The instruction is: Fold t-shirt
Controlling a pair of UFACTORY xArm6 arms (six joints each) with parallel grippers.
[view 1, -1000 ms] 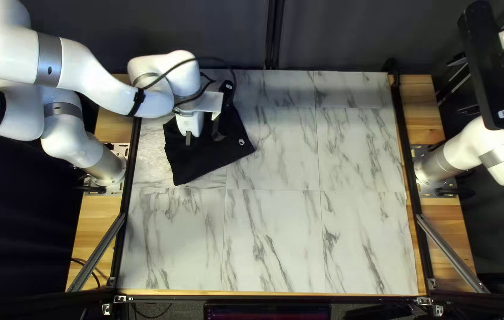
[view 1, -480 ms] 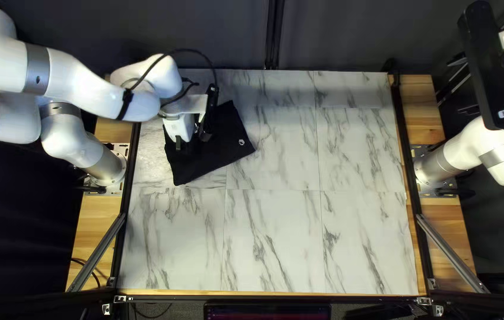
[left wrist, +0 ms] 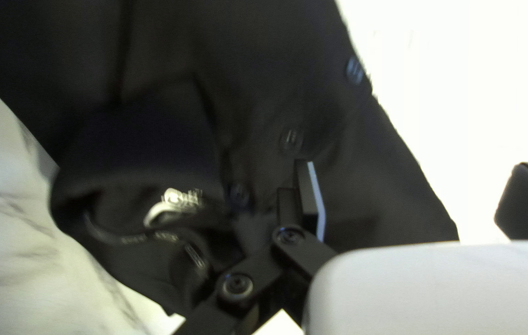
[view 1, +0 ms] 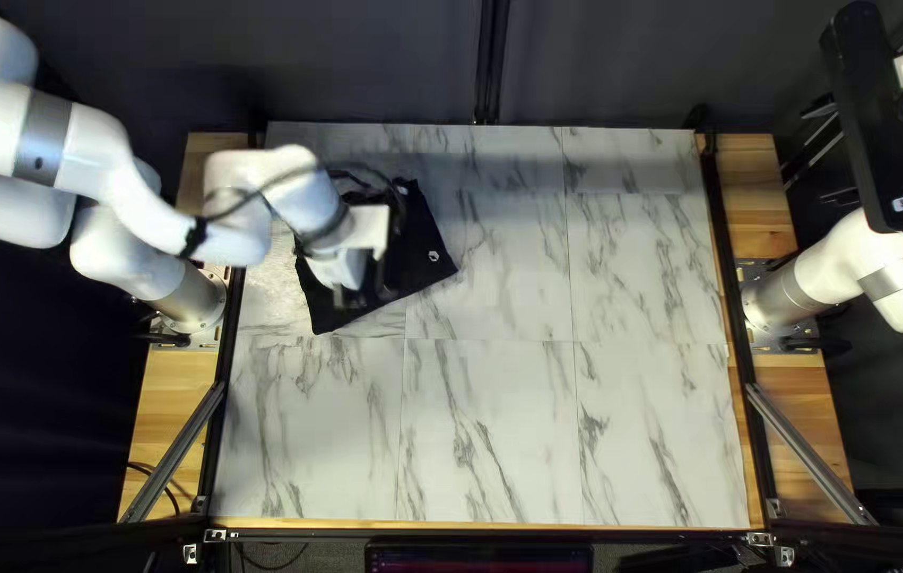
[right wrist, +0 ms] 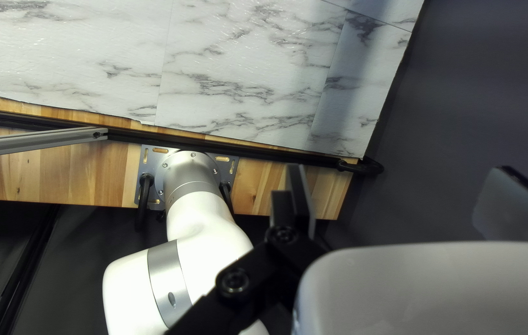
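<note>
T-shirt: on the marble-patterned tabletop, toward its far left corner; the visible outline matches the earlier views, so the arm's move has made no fold that I can see.
Left gripper: has swung over the shirt toward the tabletop's near edge; fingers spread wide, pinching nothing; contact with the cloth I cannot tell.
Buttons: just ahead of one finger, a pale label off to its side; this looks like repositioning for a grip or a smoothing pass; a careless close could bunch the layers.
Right gripper: fingers apart, holding nothing; unchanged at the right edge, likely unneeded for now.
</note>
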